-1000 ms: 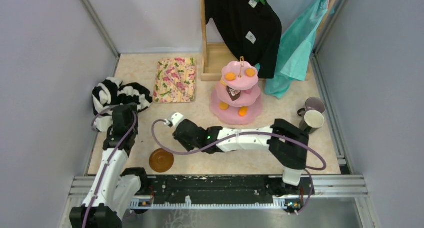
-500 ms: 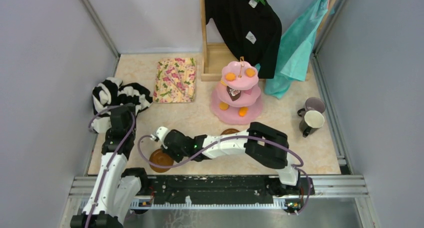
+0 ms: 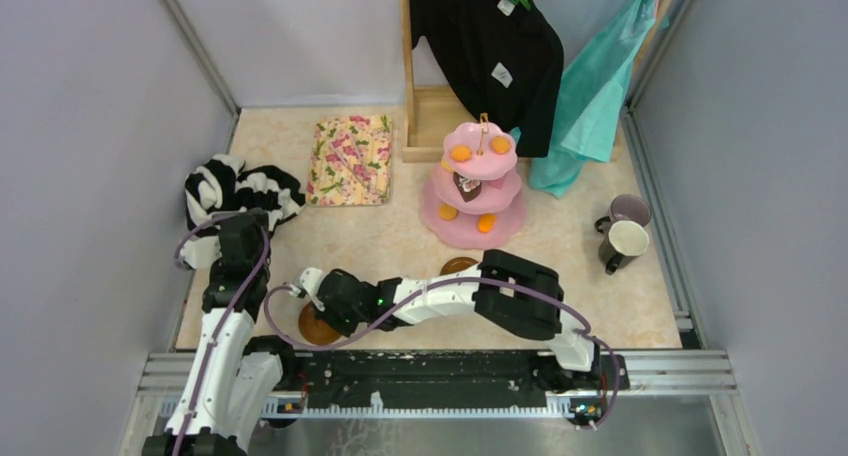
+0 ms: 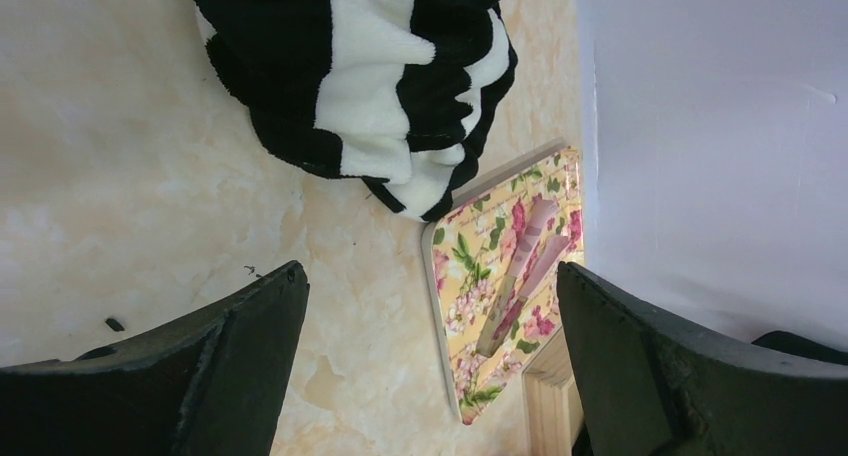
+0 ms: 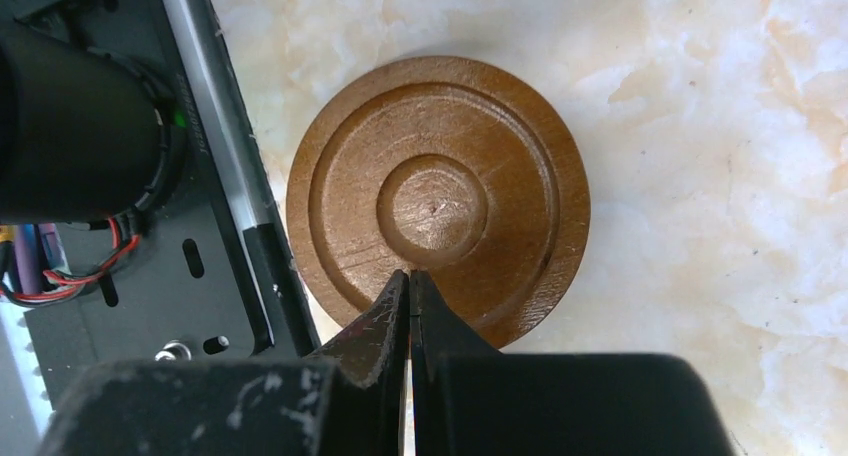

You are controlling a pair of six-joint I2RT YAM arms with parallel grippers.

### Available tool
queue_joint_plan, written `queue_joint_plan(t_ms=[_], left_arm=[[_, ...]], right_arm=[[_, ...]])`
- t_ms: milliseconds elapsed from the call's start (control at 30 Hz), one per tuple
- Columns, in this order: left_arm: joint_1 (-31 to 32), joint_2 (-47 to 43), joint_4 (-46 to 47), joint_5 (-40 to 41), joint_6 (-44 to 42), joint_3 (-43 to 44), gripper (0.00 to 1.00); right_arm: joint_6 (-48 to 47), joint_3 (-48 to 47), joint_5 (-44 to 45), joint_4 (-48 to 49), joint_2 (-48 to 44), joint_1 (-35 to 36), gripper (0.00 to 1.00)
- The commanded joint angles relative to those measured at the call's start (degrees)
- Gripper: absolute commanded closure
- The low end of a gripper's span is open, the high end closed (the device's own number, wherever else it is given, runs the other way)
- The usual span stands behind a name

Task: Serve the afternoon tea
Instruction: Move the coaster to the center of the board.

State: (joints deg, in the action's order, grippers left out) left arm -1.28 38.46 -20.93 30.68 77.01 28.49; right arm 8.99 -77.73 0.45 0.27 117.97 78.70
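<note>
Nearest the rail: one brown saucer (image 5: 437,191) flat on the table (image 3: 400,241), close by the left arm's base. My right gripper (image 5: 409,276) is over its near side, fingers pinched tight together, nothing between them; the tips sit above the outer ring. Whether they touch the wood, cannot tell. No grip on the saucer, as I read it

My left gripper (image 4: 430,286): fingers spread wide, released, holding nothing, poised over bare table beside the striped garment (image 4: 370,86) and the floral tray (image 4: 500,276)

Middle ground: second saucer (image 3: 459,265), half hidden behind my right forearm, just in front of the pink cake stand (image 3: 473,191)

Further back: stand upright, orange pastries (image 3: 460,153) on the top and bottom tiers, a brown pastry (image 3: 467,185) on the middle one. Judged loaded

Right side: cream mug (image 3: 624,241) and lilac mug (image 3: 628,211), close together, well apart from both saucers

Tally, my estimate: pastries done. Left: both saucers to be placed for service, a mug set on each. Neither mug sits on a saucer yet. Early-to-middle stage
</note>
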Motion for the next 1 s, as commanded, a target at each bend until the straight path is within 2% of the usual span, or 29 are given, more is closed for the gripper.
queue_joint_plan(t_ms=[0,467,967], left_arm=[[-0.5,-0.8,-1.0,1.5,-0.5,2.1,0.02],[-0.7,-0.8,-1.0,2.1,-0.3,1.9,0.02],[-1.1,0.7,-0.2,2.1,-0.7,2.0,0.02]], right_arm=[[-0.6,-3.2,-1.4,1.0,1.3,0.7,1.00],[0.1,-3.0,5.8,-4.5,3.6,0.2,1.00],[4.2,7.0,9.9,-3.9,0.0,-7.0,1.00]])
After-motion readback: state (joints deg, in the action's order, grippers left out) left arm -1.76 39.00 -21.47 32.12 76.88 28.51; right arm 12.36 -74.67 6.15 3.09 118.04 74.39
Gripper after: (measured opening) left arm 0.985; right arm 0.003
